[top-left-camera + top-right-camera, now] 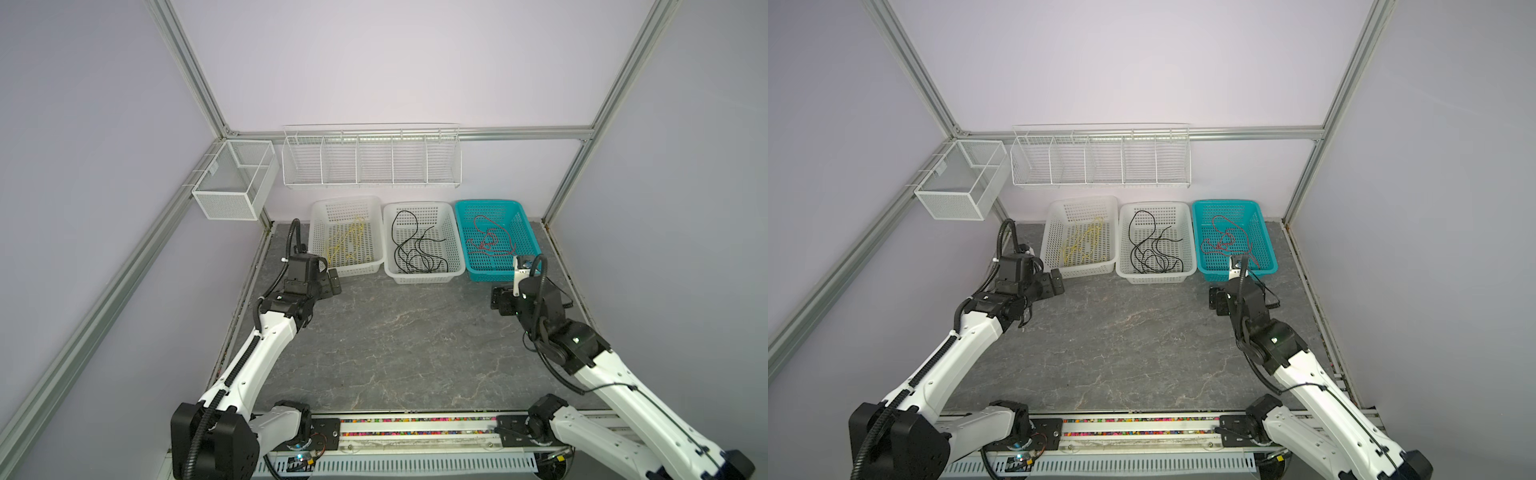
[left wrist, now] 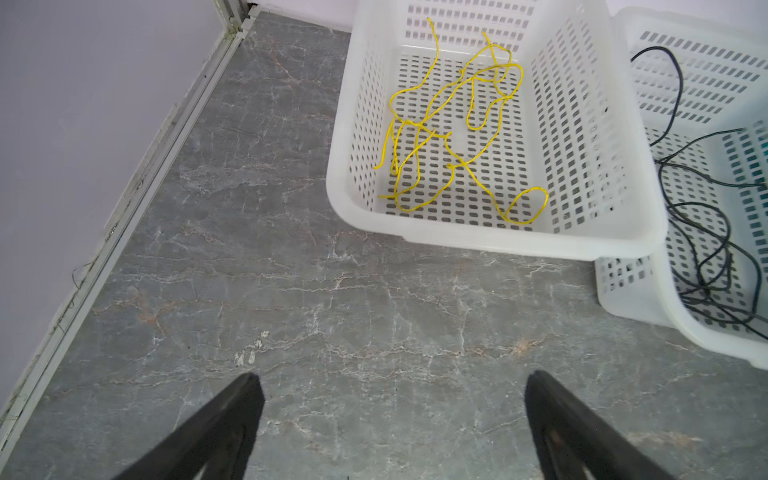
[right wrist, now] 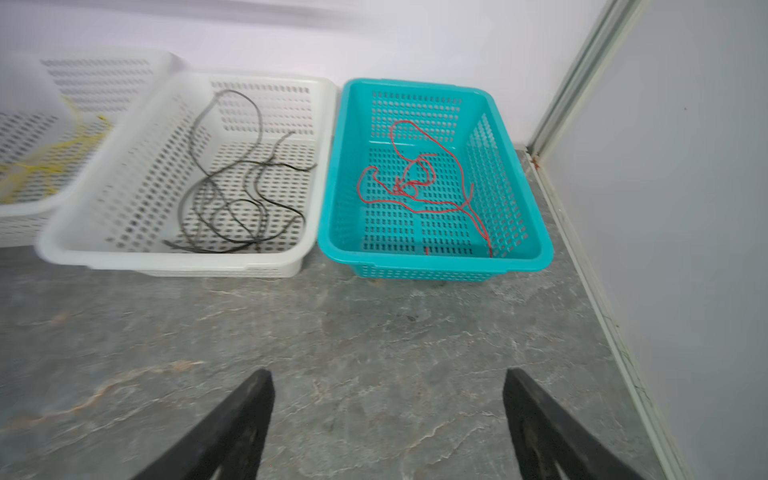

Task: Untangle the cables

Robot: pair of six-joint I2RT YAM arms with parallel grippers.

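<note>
Grey marbled stone-look tabletop [image 1: 395,340] lies bare in its near and middle parts. No wire rests on it.

Three perforated plastic baskets stand in a row along the far edge. These are a white one on the left [image 1: 357,270], a white one in the middle [image 1: 424,277] and a teal one on the right [image 1: 486,203].

The left gripper [image 2: 392,376] hangs over bare table just in front of the left basket. Its jaws are spread wide with nothing between them. The right gripper [image 3: 388,372] hangs in front of the teal basket, equally wide and equally empty.

The thin yellow cables [image 2: 455,165] lie only in the left basket. The thin black cables [image 3: 245,199] lie only in the middle one, and the thin red cables [image 3: 409,191] only in the teal one. No strand crosses from one basket to another.

Separating the colours looks finished, so the task seems at or near its end. Within each basket the strands loop over one another, and the red ones bunch tightly near the middle. I cannot tell whether that bunch is a real knot.
</note>
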